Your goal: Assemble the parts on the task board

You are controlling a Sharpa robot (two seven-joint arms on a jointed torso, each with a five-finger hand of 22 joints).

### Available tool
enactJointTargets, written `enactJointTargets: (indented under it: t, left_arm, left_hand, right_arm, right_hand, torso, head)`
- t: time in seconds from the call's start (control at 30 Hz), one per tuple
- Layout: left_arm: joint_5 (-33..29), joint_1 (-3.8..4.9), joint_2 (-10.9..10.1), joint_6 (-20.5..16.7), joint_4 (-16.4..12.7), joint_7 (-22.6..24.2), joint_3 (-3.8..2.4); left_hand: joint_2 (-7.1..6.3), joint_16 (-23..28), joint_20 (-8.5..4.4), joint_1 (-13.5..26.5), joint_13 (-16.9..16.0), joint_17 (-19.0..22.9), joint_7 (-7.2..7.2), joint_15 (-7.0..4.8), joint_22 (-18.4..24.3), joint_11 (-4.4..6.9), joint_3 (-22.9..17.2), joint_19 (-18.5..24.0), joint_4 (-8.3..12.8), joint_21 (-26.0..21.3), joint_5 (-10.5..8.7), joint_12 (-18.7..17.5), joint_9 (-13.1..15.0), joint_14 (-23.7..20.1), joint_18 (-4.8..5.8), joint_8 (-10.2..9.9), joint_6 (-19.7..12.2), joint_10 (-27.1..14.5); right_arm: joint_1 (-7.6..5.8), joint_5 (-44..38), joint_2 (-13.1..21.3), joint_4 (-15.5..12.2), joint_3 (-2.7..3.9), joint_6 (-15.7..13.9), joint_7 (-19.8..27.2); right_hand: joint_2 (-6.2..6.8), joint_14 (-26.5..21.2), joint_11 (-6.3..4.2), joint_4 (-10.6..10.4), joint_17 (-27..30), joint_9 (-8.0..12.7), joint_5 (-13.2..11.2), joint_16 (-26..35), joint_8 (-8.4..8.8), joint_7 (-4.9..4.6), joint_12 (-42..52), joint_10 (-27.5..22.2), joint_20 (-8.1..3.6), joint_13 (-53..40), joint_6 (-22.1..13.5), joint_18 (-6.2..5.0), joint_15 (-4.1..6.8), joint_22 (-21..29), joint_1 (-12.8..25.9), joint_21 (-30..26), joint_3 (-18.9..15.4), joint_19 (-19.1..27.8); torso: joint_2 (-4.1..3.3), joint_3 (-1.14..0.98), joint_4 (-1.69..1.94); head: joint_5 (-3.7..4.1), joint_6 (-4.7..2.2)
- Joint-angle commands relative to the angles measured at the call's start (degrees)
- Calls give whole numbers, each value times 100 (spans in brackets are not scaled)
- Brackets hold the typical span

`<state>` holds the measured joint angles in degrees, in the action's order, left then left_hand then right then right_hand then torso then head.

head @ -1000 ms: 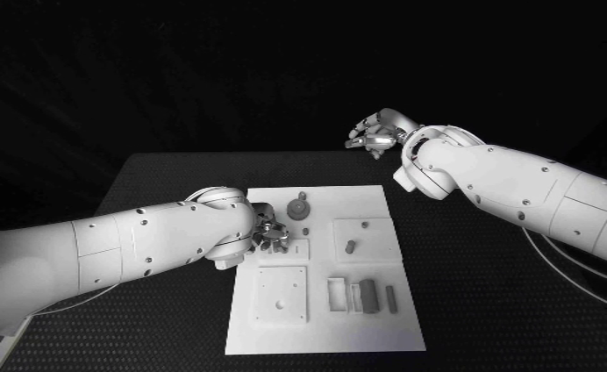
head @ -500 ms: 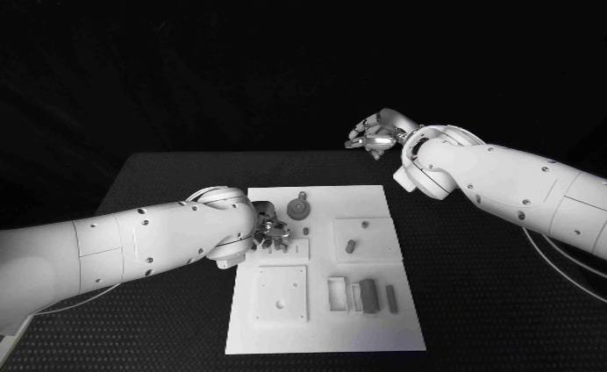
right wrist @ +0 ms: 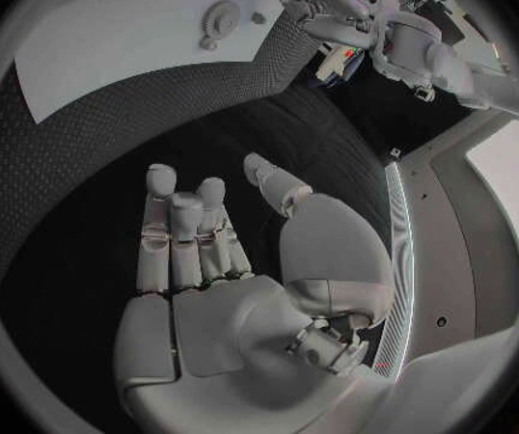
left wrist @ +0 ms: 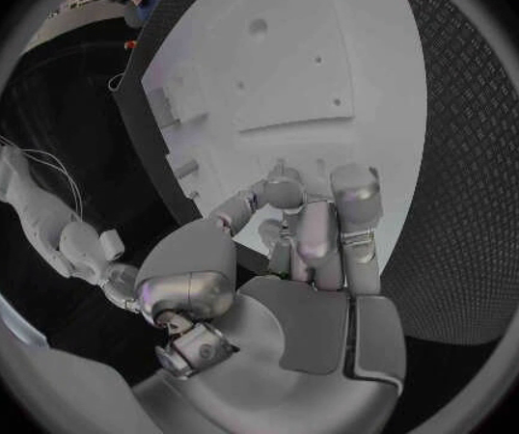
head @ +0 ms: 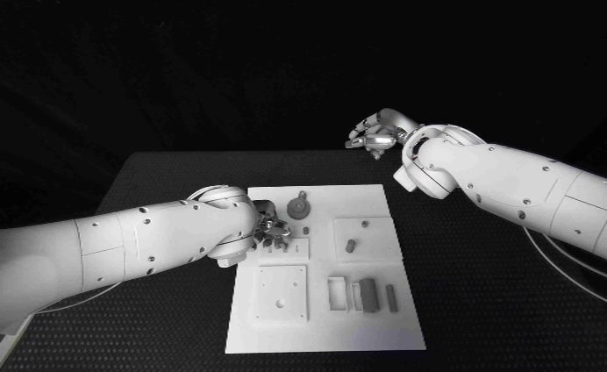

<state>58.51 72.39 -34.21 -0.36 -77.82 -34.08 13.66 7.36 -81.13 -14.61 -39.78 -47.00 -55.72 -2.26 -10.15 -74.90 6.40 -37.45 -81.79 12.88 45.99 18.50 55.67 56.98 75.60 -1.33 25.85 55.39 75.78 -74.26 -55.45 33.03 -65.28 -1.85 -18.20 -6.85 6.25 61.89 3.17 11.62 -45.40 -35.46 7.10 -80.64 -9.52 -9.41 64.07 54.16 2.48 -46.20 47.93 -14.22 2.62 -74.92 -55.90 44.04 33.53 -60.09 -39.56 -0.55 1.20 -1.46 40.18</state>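
White arms enter from both sides of a black table [head: 165, 179], on which the white task board [head: 323, 341] lies at centre. At the picture's left, the left hand [head: 271, 233] is held just above the board's left edge, over a small raised square plate; the wrist view shows its fingers [left wrist: 354, 203] curled down with their tips just above the board's surface, but whether anything is pinched beneath them cannot be told. Just beyond this hand, a round grey part [head: 297, 209] with a short stem lies near the board's far edge. Toward the near left corner sits a larger square plate [head: 281, 293] with small holes. At the board's middle right, another raised square plate [head: 360, 239] carries a short grey peg [head: 349, 246]. Nearer the robot, a pale frame-shaped part [head: 337, 293], a grey block [head: 368, 295] and a thin grey bar [head: 391, 297] stand side by side. At the right, the right hand [head: 374, 136] is raised above the table's far edge, well apart from the board; its fingers [right wrist: 176, 222] are extended side by side, thumb set apart, holding nothing.
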Motion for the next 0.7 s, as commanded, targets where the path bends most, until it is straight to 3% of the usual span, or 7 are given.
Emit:
enactJointTargets:
  t: [0.03, 0.1, 0.43, 0.7]
  left_arm:
    - [15, -11, 23, 62, 14, 56, -3]
    - [15, -23, 31, 81, 27, 55, -3]
    - [15, -61, 26, 162, 30, 33, -3]
    - [17, -73, 38, 250, 44, 33, -3]
  left_hand:
    - [57, 37, -2, -34, 2, 18, 342, -30, -94, -1, -44, 47, 8, 30, -166, -21, 1318, -36, -299, 600, 906, -43]
    - [56, 47, -3, -38, 2, 33, 339, -37, -92, -1, -50, 52, 3, 28, -276, -23, 1321, -41, -301, 595, 898, -50]
    - [53, 58, -4, -39, 1, 53, 334, -45, -90, -2, -54, 54, -3, 27, -333, -21, 1321, -47, -304, 583, 884, -54]
    - [45, 43, -16, -56, -12, 10, 311, -72, -92, -5, -61, 48, 13, 34, -486, 0, 1288, -21, -318, 518, 834, -58]
  right_arm:
    - [2, -29, 1, -2, 1, 71, 9]
    - [2, -24, 3, -2, 1, 67, 10]
    - [19, -15, 3, 22, 0, 80, 9]
    - [24, -13, 24, 16, -1, 72, 9]
  right_hand:
    - [-59, -22, 7, 15, 8, 5, 9, -26, 1, -29, 26, -40, 15, 8, 3, -78, 34, -107, 7, -24, -7, 31]
    - [-59, -22, 7, 13, 9, 6, 9, -26, 1, -29, 27, -39, 16, 9, 3, -78, 34, -107, 13, -24, -9, 31]
    - [-61, -23, 8, 5, 11, 9, 9, -27, 3, -30, 28, -40, 18, 12, 0, -78, 34, -106, 32, -25, -15, 30]
    - [-61, -23, 7, 4, 12, 10, 9, -27, 3, -30, 29, -40, 18, 13, -1, -78, 34, -106, 37, -26, -16, 30]
  torso:
    - [1, -2, 3]
    - [0, -2, 6]
    - [1, -1, 3]
    - [3, 3, 6]
  head:
    - [-5, 1]
    - [-3, 2]
    - [0, 9]
    - [6, 18]
